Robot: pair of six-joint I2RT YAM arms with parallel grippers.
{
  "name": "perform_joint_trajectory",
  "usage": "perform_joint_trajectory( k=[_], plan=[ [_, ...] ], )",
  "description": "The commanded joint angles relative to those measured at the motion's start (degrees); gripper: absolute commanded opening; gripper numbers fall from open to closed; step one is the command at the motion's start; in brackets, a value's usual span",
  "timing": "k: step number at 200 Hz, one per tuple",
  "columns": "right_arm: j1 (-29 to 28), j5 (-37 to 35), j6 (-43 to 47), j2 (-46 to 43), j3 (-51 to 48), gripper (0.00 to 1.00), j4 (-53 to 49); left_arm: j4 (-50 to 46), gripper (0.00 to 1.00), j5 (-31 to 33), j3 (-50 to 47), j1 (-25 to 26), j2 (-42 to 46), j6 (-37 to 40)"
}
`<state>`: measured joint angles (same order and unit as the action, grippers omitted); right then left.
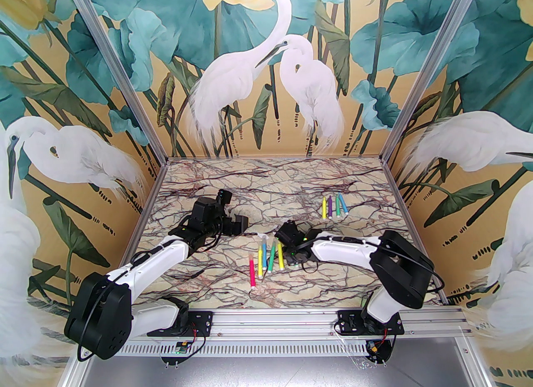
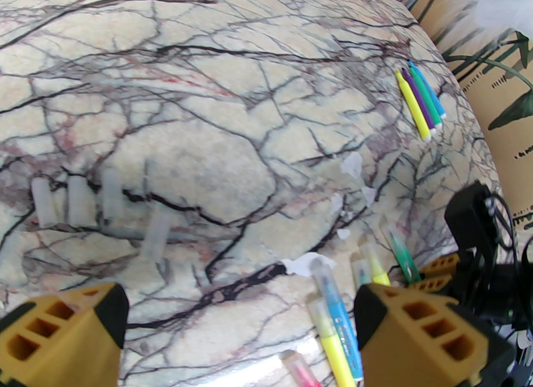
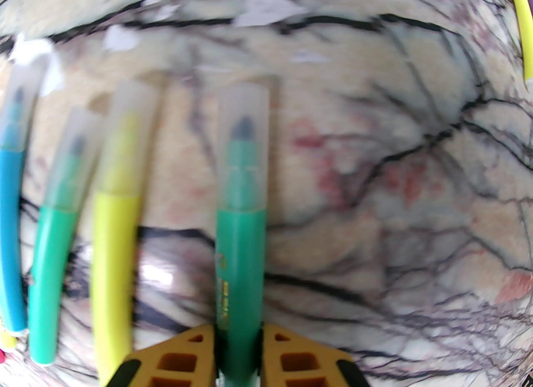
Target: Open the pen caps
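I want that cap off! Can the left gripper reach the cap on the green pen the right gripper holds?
Probably yes: the left gripper is open nearby, and the green pen's cap sticks out past the right gripper.

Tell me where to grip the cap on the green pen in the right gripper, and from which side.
Probably grip the clear cap mid-length, across its round sides, approaching from its free far end; the right gripper clamps the green pen behind it.
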<state>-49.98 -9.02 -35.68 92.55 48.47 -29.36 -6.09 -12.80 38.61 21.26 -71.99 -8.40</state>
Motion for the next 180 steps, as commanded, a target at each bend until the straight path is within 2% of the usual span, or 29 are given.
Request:
perform_joint_trajectory(
  k=[1, 92, 143, 180],
  plan=[
    [0.6, -0.3, 4.0, -4.2, -1.4, 0.15, 1.8, 1.9, 0.93, -4.3, 1.2, -0.2, -1.6, -1.7],
    [2.0, 4.6, 11.1, -14.7, -7.1, 0.11, 10.9, 12.4, 0.89, -18.0, 1.5, 0.6, -5.6, -9.4],
    [1.9, 9.3, 13.8, -19.5, -9.6, 0.11, 17.2, 16.9, 0.89, -22.3, 2.9, 5.5, -8.4, -11.7],
    [2.0, 10.7, 14.7, -21.8, -10.6, 0.11, 19.3, 19.1, 0.85, -25.4, 4.1, 7.0, -10.7, -13.2]
  ],
)
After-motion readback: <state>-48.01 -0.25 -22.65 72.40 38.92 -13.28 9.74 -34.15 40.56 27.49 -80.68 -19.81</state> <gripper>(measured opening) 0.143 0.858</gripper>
